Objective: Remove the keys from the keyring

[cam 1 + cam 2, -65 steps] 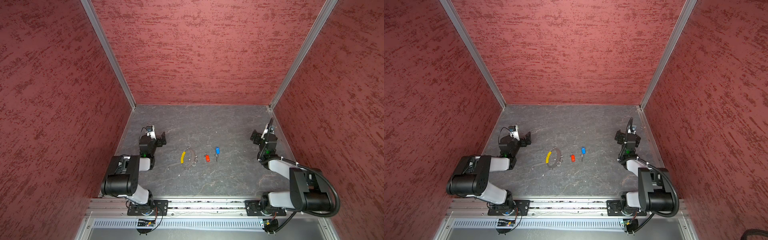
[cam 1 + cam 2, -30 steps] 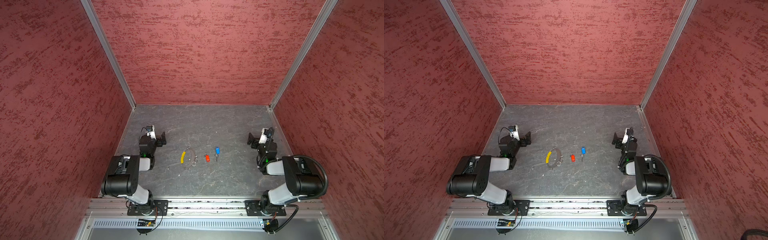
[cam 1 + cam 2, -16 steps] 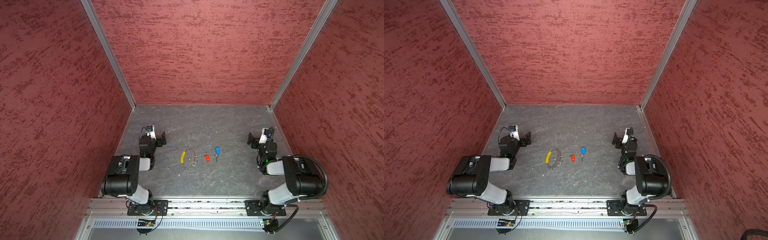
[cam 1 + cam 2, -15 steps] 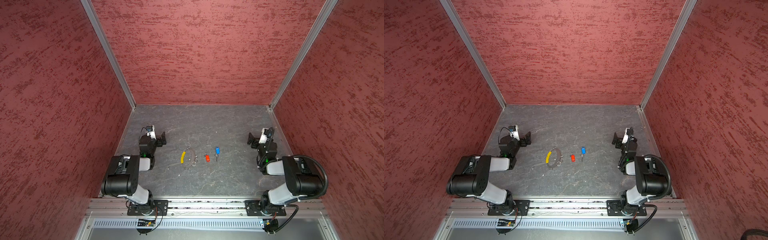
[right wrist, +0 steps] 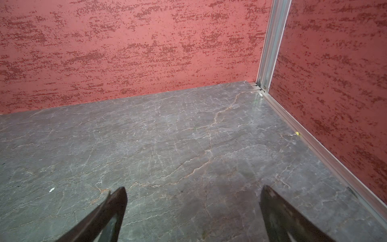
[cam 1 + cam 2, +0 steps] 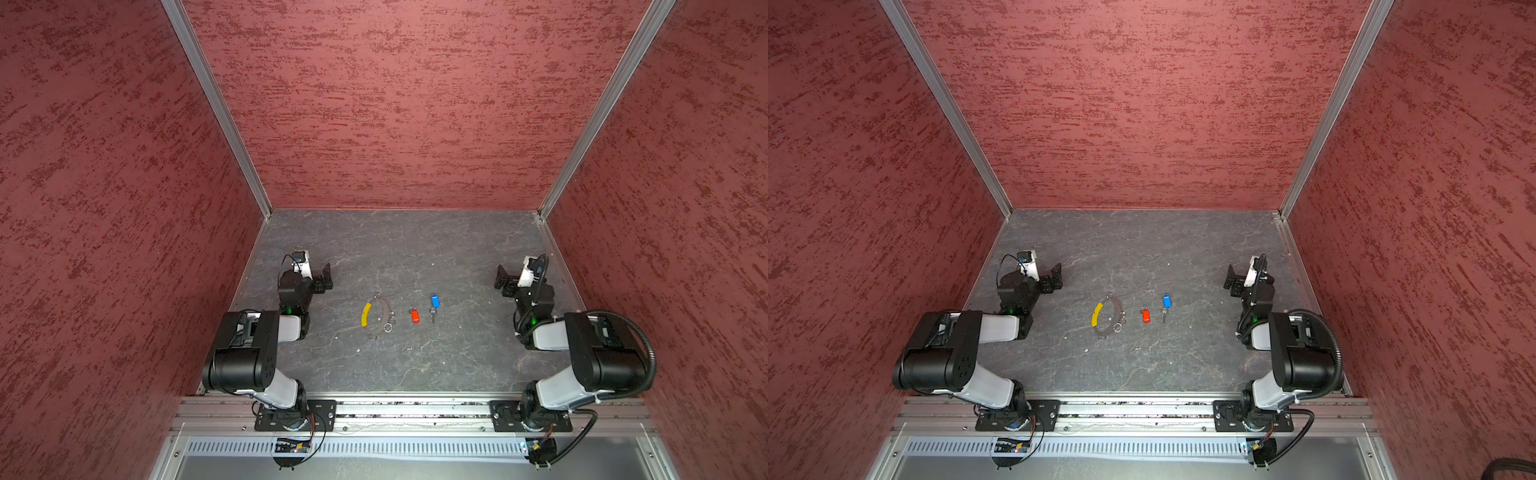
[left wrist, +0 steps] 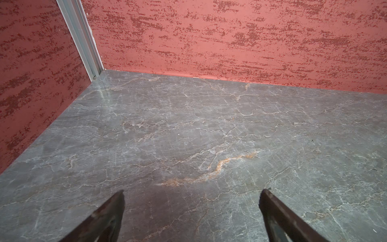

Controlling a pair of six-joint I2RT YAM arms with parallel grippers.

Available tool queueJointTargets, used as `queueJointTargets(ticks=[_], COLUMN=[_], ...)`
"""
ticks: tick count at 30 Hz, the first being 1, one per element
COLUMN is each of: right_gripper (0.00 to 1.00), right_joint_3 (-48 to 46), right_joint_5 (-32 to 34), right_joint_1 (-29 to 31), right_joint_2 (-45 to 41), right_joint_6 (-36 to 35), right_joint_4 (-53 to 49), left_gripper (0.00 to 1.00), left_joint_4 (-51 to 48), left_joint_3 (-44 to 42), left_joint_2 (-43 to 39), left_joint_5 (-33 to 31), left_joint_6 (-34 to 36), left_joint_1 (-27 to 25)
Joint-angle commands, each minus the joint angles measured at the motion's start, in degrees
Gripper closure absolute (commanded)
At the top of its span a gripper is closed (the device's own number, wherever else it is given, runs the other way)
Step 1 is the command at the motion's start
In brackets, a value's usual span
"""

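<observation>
The keyring [image 6: 379,316] [image 6: 1111,316] is a thin silvery loop with a yellow sleeve [image 6: 365,314] and small split rings [image 6: 388,327], and it lies mid-floor. The red-headed key [image 6: 414,316] [image 6: 1145,316] and the blue-headed key [image 6: 434,302] [image 6: 1166,302] lie to its right, each with bare floor around it. My left gripper [image 6: 322,279] [image 7: 191,192] rests open near the left wall, well left of the ring. My right gripper [image 6: 505,280] [image 5: 192,189] rests open near the right wall. Neither wrist view shows the keys or the keyring.
Red textured walls close in the grey marbled floor [image 6: 415,249] on three sides, with aluminium posts [image 7: 83,39] [image 5: 272,42] in the back corners. A metal rail [image 6: 415,409] carries both arm bases along the front edge. A small yellow speck [image 5: 297,133] lies by the right wall.
Since the earliest frames the right arm has shifted only slightly. Over the last second nothing has moved.
</observation>
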Motion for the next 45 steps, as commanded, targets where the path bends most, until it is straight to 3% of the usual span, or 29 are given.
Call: queueJointTargets(ticks=[1,12,15,17,19,21,24,27,29,32,35,36,45], right_gripper=[0.01,0.01,0.01,0.01,0.01,0.01,0.01,0.01,0.01,0.01,0.01,0.01,0.01], right_joint_3=[-0.22,-0.05,7.07,12.00,13.49,11.62,5.82,-1.51,-3.40,-0.15,-1.96,-1.12,-0.56], right_joint_5=[-0.69,0.44,-0.16,-2.40,-5.04,-3.37,2.77,3.85,3.70,0.21,-3.37,-1.90,-1.31], right_joint_1=[-0.06,-0.12,-0.01,-0.03,0.04,0.08,-0.13,-0.19,-0.19,-0.57,-0.52,-0.52,-0.55], right_joint_2=[-0.23,-1.53,-13.65,-19.80,-24.25,-26.40,-23.69,-17.11,-12.60,-7.44,0.87,-0.91,-0.16], right_joint_6=[-1.30,-0.66,-1.12,-1.04,-1.65,-1.75,-0.19,0.57,0.76,-0.02,-1.23,-0.82,-0.91], right_joint_4=[2.54,1.64,-18.59,-26.39,-27.42,-26.04,-21.99,-10.68,-3.54,-3.64,7.48,2.52,3.29], left_gripper=[0.01,0.01,0.01,0.01,0.01,0.01,0.01,0.01,0.01,0.00,0.01,0.00,0.01], left_joint_4=[0.83,0.83,0.82,0.83,0.87,0.83,0.89,0.83,0.84,0.83,0.83,0.91,0.82], left_joint_3=[-0.24,-0.21,-0.25,-0.24,-0.25,-0.31,-0.27,-0.27,-0.25,-0.25,-0.22,-0.24,-0.31], left_joint_2=[-0.14,-0.16,-0.14,-0.18,-0.17,-0.11,-0.17,-0.10,-0.17,-0.14,-0.14,-0.17,-0.14], left_joint_5=[0.40,0.46,0.59,0.66,0.67,0.68,0.66,0.61,0.69,0.64,0.65,0.61,0.54], left_joint_6=[0.37,0.40,0.36,0.33,0.32,0.31,0.31,0.32,0.31,0.30,0.27,0.30,0.31], left_joint_1=[0.17,0.24,0.24,0.25,0.31,0.25,0.27,0.29,0.38,0.29,0.29,0.29,0.24])
